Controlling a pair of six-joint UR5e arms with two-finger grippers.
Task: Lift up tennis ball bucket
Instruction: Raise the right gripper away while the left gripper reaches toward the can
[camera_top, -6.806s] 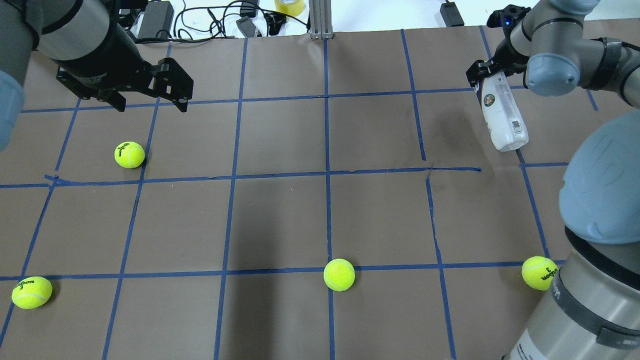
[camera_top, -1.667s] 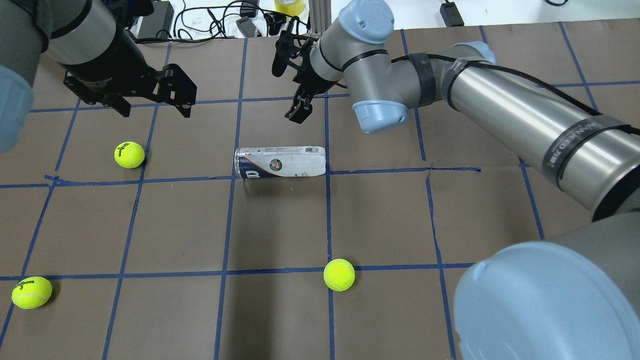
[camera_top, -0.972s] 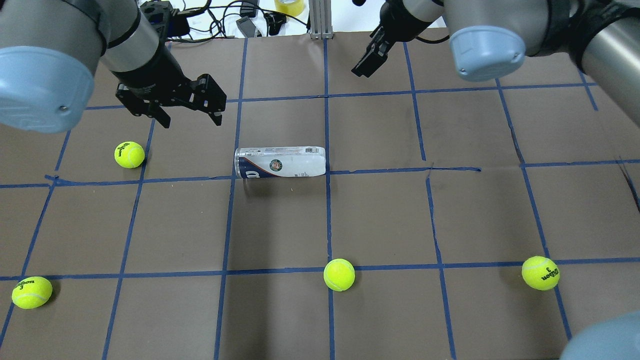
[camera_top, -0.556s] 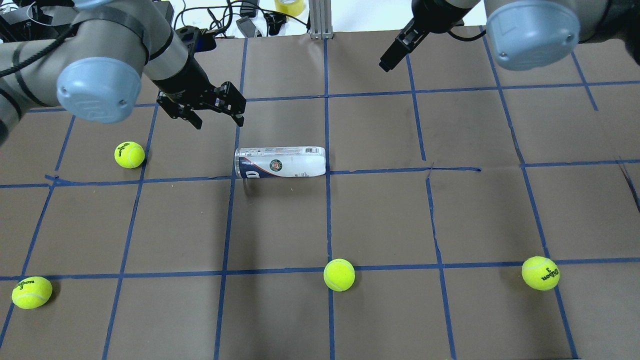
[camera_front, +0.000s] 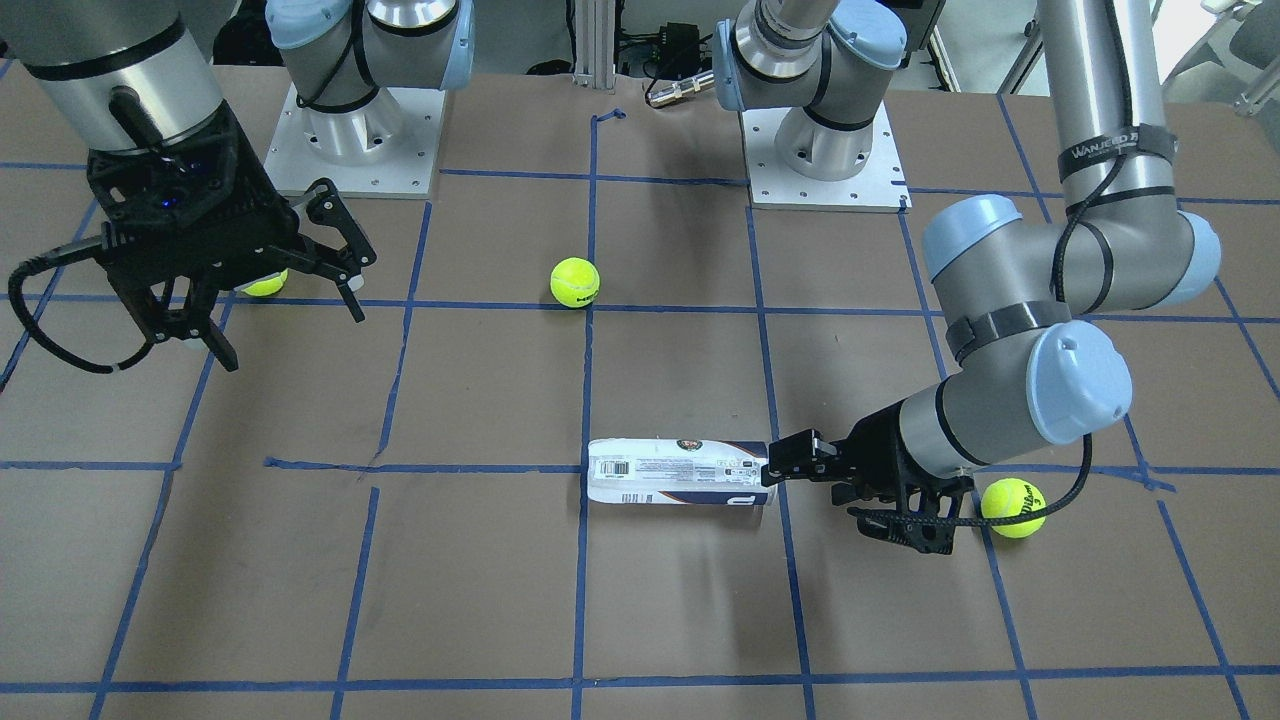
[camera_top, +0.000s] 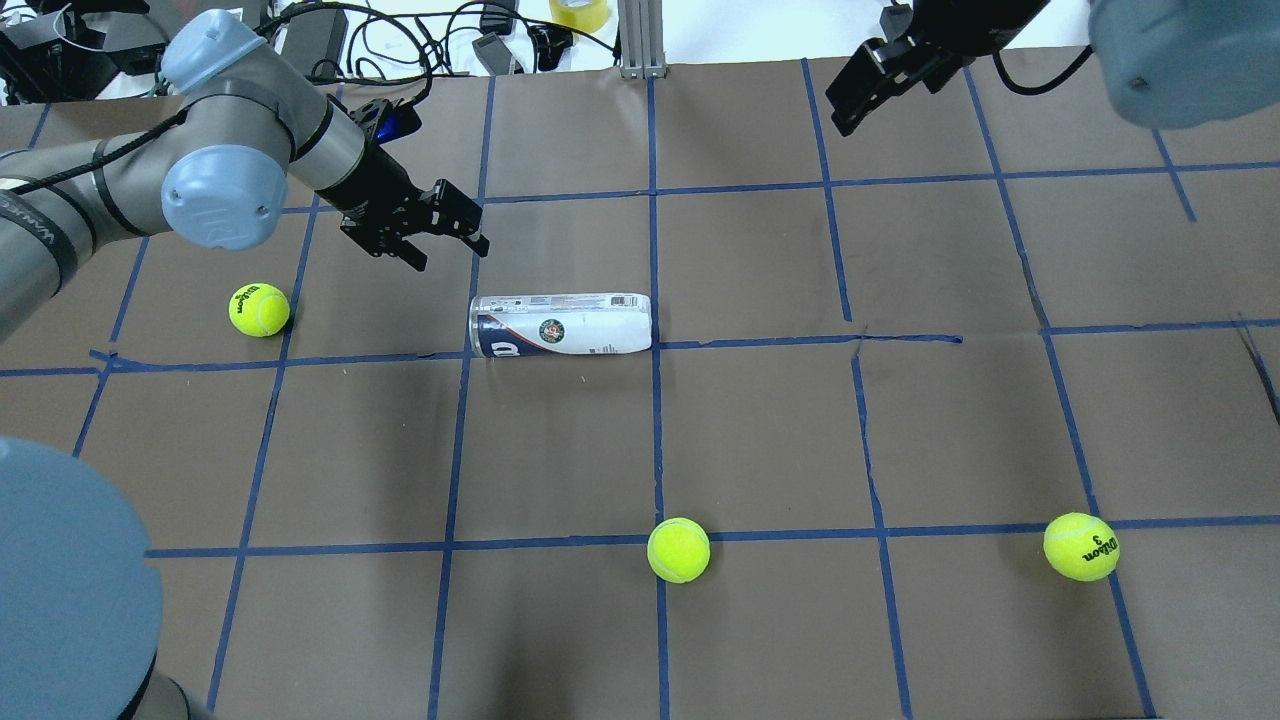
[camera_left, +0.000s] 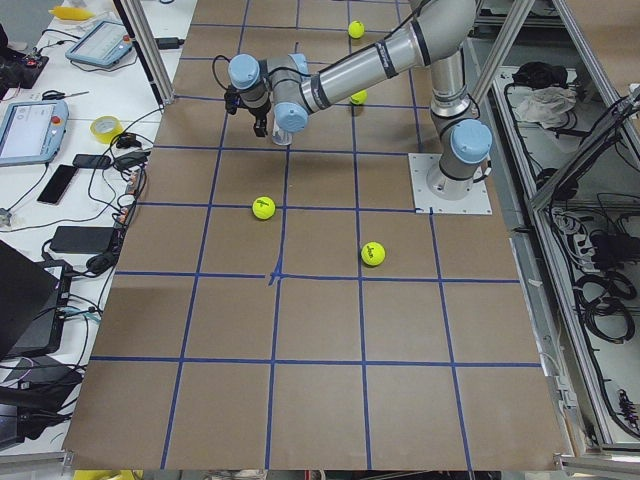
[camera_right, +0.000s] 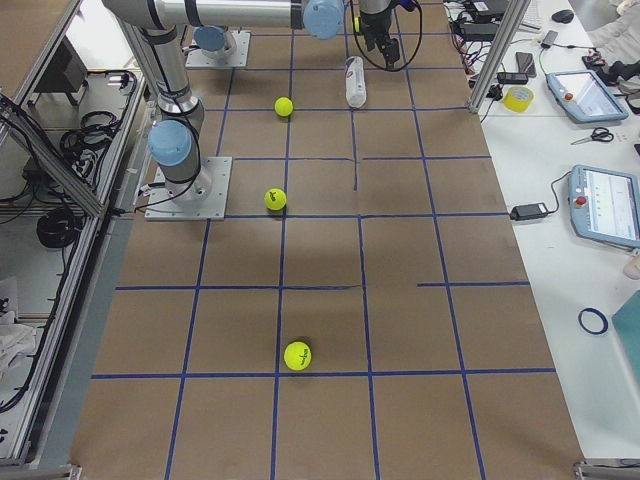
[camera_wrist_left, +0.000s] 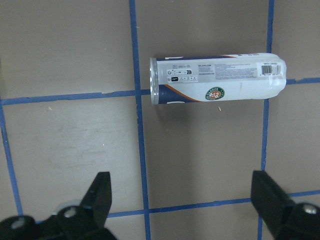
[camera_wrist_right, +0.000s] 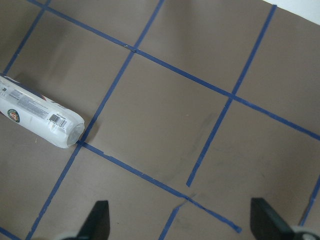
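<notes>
Pincer check, left arm first: the left pincer (camera_top: 450, 256) stands spread wide with nothing between its fingers; it hangs above the surface (camera_top: 760, 430) near the navy end of the tennis ball bucket (camera_top: 560, 323), on the side away from the robot, not touching it; the right pincer (camera_front: 290, 335) is also spread and empty, well apart from the bucket toward the other end of the surface.

Bucket: lies on its side along a blue tape line (camera_top: 800, 341) near the middle of the surface; already carried here by the right pincer and set down.

Risks, as judged:
1. The left wrist view shows the line between the fingers running along the bucket's length, not across it; closing like that would catch the ends or miss; the wrist probably needs a turn first.
2. Round tube on a flat surface; one finger landing before the other could roll it away.
3. The plastic looks smooth and thin; a light squeeze may let it slip, a hard one may dent it.
4. A grip near one end would let the long free end droop on the lift; a mid-body grip looks safer.
5. The nearest tennis ball (camera_front: 1012, 493) sits just beside the left wrist and its cable; a sweep of the arm could knock it.

Contents: the label (camera_wrist_left: 220, 75) hides most of the wall; no yellow-green shows through the clear rounded end; the bucket appears empty; cannot tell whether the rimmed end is capped; the other tennis balls (camera_top: 678, 549) lie loose on the surface, none inside.
</notes>
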